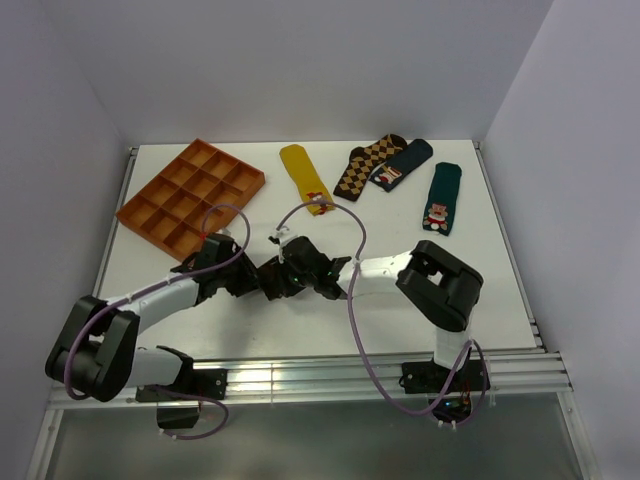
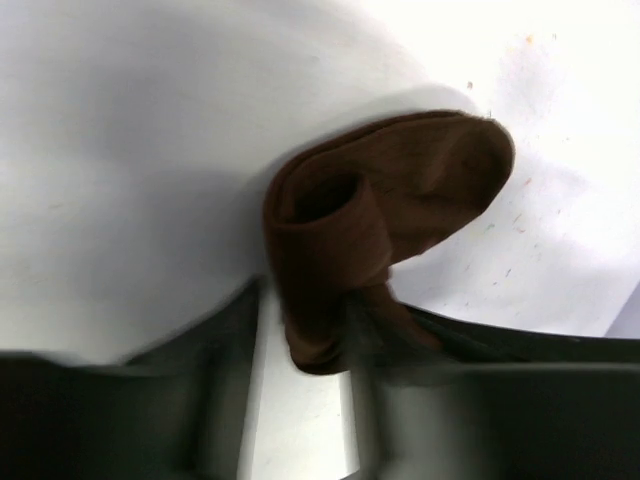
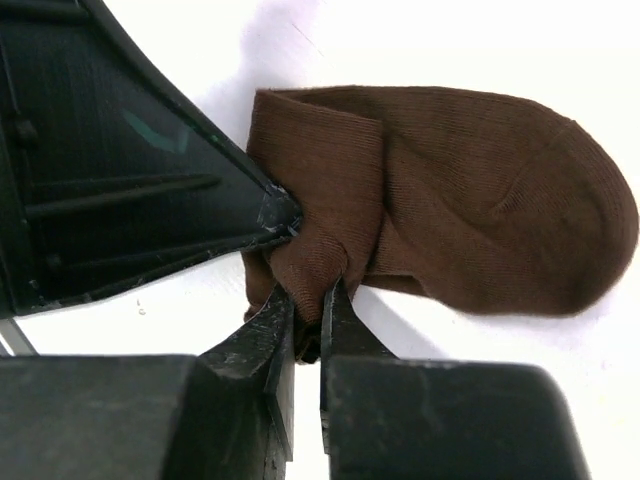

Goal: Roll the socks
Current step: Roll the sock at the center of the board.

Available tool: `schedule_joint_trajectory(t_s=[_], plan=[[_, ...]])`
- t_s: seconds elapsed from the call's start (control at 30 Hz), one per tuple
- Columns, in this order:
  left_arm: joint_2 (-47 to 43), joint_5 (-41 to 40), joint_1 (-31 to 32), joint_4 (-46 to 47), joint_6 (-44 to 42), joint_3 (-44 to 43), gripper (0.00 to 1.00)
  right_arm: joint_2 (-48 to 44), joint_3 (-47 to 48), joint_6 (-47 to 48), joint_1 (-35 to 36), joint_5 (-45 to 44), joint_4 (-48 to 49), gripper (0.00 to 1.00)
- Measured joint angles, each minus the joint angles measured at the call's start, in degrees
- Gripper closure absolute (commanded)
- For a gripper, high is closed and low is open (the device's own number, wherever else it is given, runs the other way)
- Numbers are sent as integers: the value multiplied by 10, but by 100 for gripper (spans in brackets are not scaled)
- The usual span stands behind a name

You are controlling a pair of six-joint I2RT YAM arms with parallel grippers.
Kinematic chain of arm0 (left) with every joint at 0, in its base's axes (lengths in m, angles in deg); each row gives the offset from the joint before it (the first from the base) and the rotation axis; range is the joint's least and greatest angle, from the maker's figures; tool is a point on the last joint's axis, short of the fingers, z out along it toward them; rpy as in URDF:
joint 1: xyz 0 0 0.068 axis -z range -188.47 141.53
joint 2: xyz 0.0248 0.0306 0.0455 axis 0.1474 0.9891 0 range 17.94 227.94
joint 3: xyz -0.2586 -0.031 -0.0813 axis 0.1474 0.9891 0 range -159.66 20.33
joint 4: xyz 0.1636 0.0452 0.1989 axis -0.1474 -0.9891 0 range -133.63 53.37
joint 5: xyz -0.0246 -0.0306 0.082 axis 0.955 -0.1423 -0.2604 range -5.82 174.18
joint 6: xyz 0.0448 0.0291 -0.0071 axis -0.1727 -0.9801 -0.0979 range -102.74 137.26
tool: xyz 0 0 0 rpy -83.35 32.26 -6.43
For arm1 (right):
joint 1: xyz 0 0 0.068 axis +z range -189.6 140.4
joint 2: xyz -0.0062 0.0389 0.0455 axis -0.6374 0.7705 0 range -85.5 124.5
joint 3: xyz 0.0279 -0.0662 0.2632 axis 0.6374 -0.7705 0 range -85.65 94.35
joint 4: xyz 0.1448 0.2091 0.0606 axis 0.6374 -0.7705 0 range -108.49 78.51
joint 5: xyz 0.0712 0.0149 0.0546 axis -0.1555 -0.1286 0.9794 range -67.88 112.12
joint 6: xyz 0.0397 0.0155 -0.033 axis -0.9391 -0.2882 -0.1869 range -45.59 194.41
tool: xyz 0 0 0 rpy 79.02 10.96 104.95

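The dark brown sock (image 3: pixel 470 200) lies on the white table, its cuff end rolled into a short tube (image 2: pixel 330 215); the toe end is still flat. My right gripper (image 3: pixel 308 300) is shut on the near end of the roll, pinching the fabric between its tips. My left gripper (image 2: pixel 305 350) is open and blurred, its fingers standing either side of the roll's end with white table showing in the gap. One left fingertip (image 3: pixel 283 215) touches the roll. From above, both grippers (image 1: pixel 255 280) (image 1: pixel 295 277) meet at the table's middle front and hide most of the sock.
An orange compartment tray (image 1: pixel 190 195) sits at the back left. Along the back lie a mustard yellow sock (image 1: pixel 305 178), a diamond-patterned sock (image 1: pixel 368 165), a dark blue sock (image 1: pixel 402 165) and a green sock (image 1: pixel 441 198). Purple cables (image 1: pixel 355 235) loop over the arms.
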Motion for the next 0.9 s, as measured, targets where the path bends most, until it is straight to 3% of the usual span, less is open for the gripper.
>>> schedule_joint_trajectory(t_s=[0.03,0.13,0.33,0.5,0.77,0.9], plan=[[-7,1,-7,-9,-2,1,35,-2,0,9,0,0,0,100],[-38,0,-38,-45,-14,1,25,-7,0,36,0,-3,-3,100],[-74,4,-103,-97,-37,-37,29,-17,-3,92,0,-3,-14,100],[8,50,-129,-79,-55,-83,32,-28,-8,136,1,1,-23,100],[109,111,-105,-48,-73,-103,34,-44,-8,192,2,9,-35,100],[137,133,-87,-14,-75,-109,41,-47,-8,218,4,16,-45,100]])
